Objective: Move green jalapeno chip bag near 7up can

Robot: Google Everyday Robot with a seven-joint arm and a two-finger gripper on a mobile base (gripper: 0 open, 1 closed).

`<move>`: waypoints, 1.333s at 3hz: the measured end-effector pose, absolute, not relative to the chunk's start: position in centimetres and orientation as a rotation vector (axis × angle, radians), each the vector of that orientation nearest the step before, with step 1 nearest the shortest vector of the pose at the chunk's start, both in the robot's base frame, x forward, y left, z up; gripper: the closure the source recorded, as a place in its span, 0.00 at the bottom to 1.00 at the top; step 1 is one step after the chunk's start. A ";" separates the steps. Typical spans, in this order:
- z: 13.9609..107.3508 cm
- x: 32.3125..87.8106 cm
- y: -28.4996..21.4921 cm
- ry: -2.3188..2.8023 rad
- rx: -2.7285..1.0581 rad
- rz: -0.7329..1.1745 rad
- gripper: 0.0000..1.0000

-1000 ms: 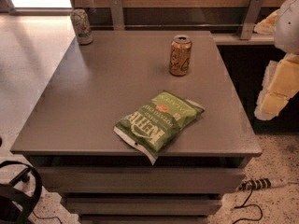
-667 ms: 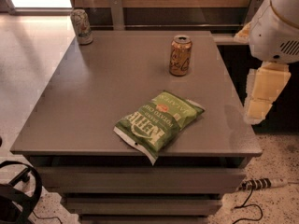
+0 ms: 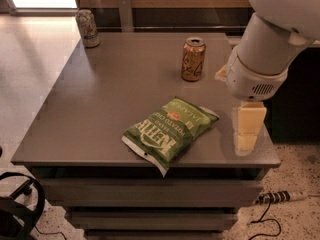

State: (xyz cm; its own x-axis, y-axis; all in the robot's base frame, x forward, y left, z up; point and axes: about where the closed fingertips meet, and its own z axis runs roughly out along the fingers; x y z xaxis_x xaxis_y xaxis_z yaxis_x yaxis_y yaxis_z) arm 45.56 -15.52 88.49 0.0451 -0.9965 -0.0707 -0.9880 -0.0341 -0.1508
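The green jalapeno chip bag (image 3: 170, 131) lies flat near the front middle of the grey table (image 3: 100, 99), its white "Kettle" lettering facing up. The 7up can (image 3: 87, 28) stands upright at the table's far left corner, well apart from the bag. My gripper (image 3: 249, 129) hangs from the large white arm (image 3: 265, 59) over the table's right front edge, just right of the bag and not touching it. It holds nothing that I can see.
A gold-brown can (image 3: 193, 59) stands upright at the back, right of centre, beside my arm. A wooden wall and a metal post (image 3: 125, 11) run behind the table. A cable and plug (image 3: 275, 198) lie on the floor at right, and a black object (image 3: 15, 209) at lower left.
My arm has swung in from the right and now reaches over the table's right edge, closer to the bag. The bag and both cans have not moved.
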 end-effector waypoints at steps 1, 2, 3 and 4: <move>85.0 46.2 -13.1 1.998 -2.181 0.025 0.00; 82.7 47.1 -10.5 1.924 -2.184 0.118 0.00; 82.0 48.1 -8.4 1.856 -2.183 0.163 0.00; 82.0 49.3 -6.6 1.795 -2.186 0.183 0.00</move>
